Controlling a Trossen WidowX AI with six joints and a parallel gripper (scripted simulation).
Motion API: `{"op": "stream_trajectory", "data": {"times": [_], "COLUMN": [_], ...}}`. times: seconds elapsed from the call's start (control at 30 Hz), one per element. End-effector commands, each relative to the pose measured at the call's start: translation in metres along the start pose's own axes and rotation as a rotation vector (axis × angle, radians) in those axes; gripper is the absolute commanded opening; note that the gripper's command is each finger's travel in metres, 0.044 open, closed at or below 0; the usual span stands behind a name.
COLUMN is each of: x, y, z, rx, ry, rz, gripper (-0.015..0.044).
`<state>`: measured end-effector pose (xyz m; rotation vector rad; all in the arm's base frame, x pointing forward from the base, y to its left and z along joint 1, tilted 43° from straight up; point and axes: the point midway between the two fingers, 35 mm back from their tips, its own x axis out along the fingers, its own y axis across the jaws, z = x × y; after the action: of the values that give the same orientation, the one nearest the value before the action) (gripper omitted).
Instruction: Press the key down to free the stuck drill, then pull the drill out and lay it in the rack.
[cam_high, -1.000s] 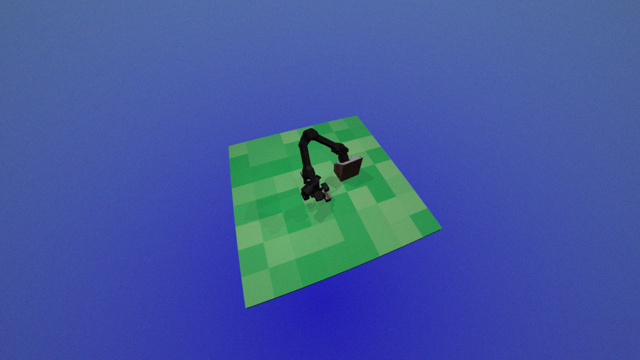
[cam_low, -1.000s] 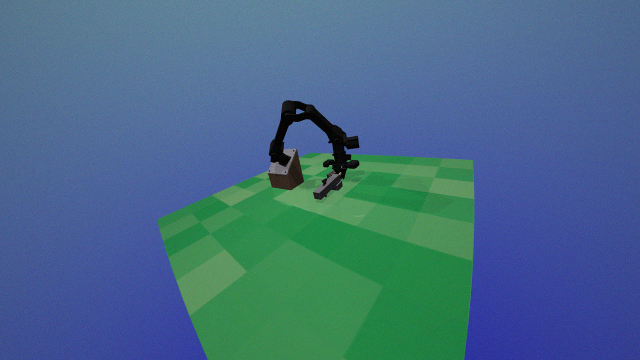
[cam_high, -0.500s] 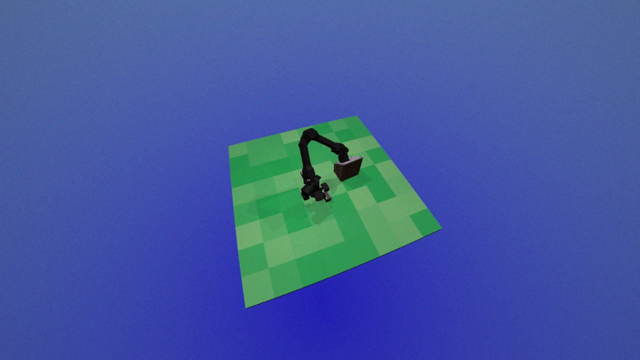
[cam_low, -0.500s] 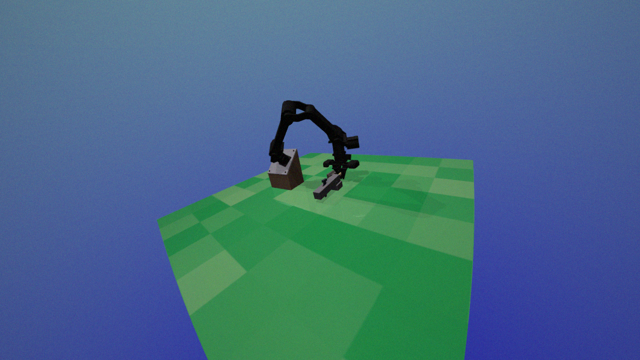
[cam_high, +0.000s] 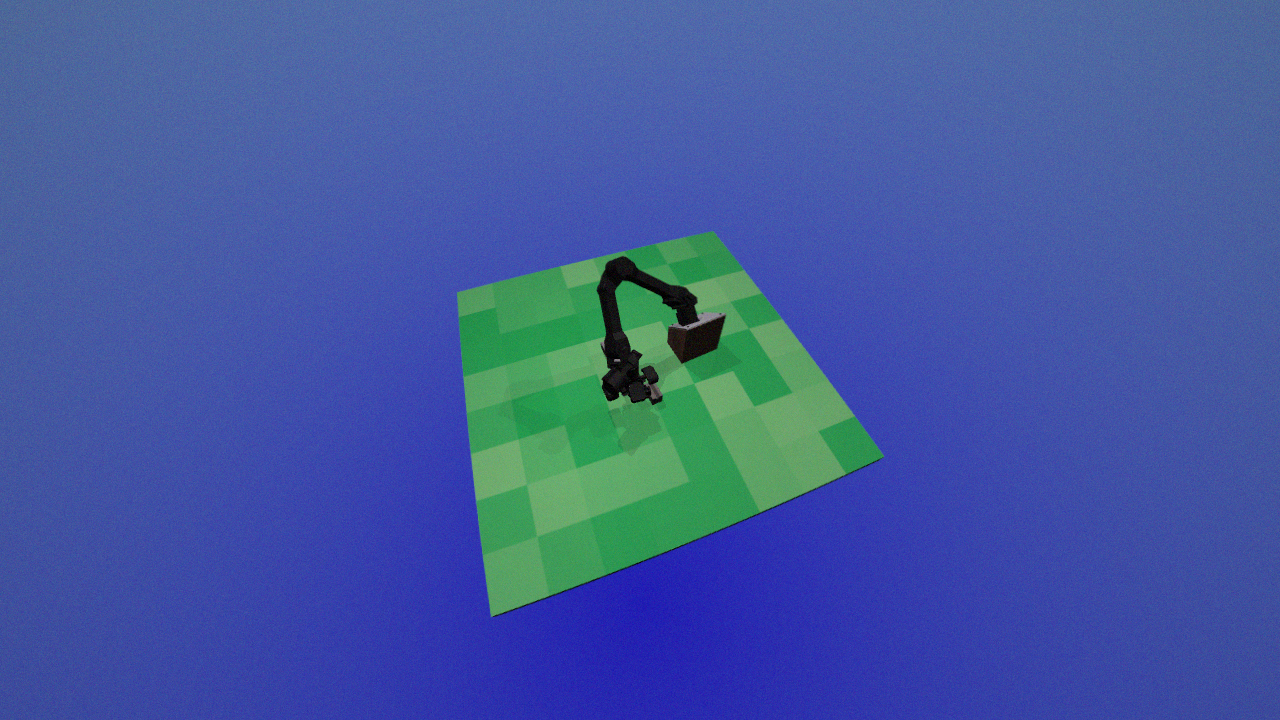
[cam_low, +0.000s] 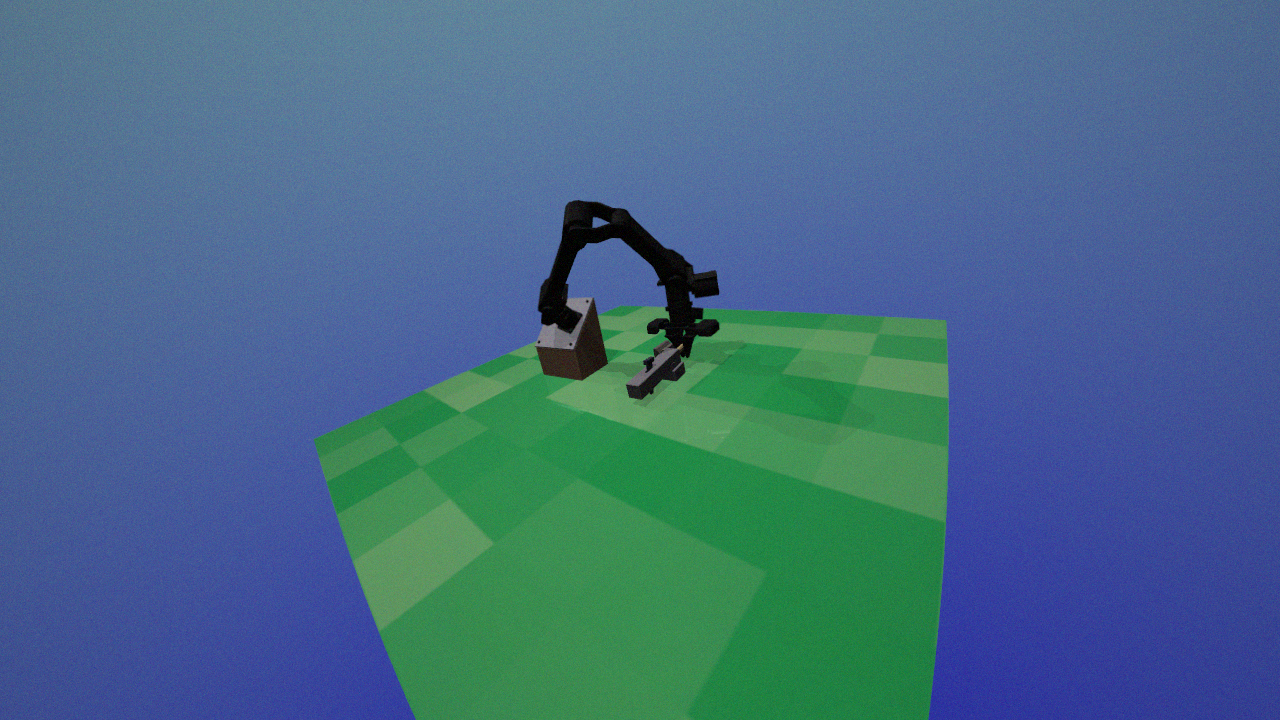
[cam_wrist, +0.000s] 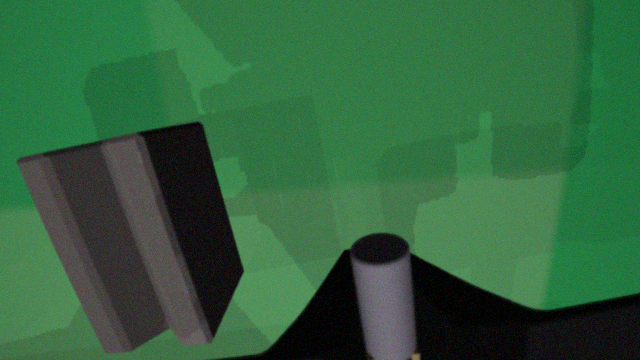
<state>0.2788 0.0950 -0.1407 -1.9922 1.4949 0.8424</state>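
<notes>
My gripper (cam_high: 646, 390) (cam_low: 680, 342) hangs low over the green floor, a short way from the brown block. It is shut on the drill (cam_wrist: 383, 295), a pale grey cylinder with a dark end that sticks out ahead of the fingers in the wrist view. The rack (cam_low: 655, 372) (cam_wrist: 125, 235), a grey block with a groove along its top, sits just below and to the left of the drill, tilted in the wrist view. The brown block with a grey sloped face (cam_high: 696, 340) (cam_low: 570, 344) stands by the arm's base. I cannot make out the key.
The green checkered floor (cam_high: 626, 501) (cam_low: 626, 555) ends in sharp edges with blue void all around. The arm (cam_high: 617, 295) (cam_low: 617, 232) arches from beside the brown block to the gripper. Arm shadows fall on the floor under the gripper.
</notes>
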Motion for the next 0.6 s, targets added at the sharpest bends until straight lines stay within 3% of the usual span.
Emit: {"op": "stream_trajectory", "data": {"times": [0.0, 0.57], "x": [0.000, -0.001], "y": [0.002, 0.003], "z": [0.005, 0.027], "rx": [-0.002, -0.002], "ry": [0.000, -0.001], "rz": [0.002, 0.002], "gripper": [0.0000, 0.0000]}}
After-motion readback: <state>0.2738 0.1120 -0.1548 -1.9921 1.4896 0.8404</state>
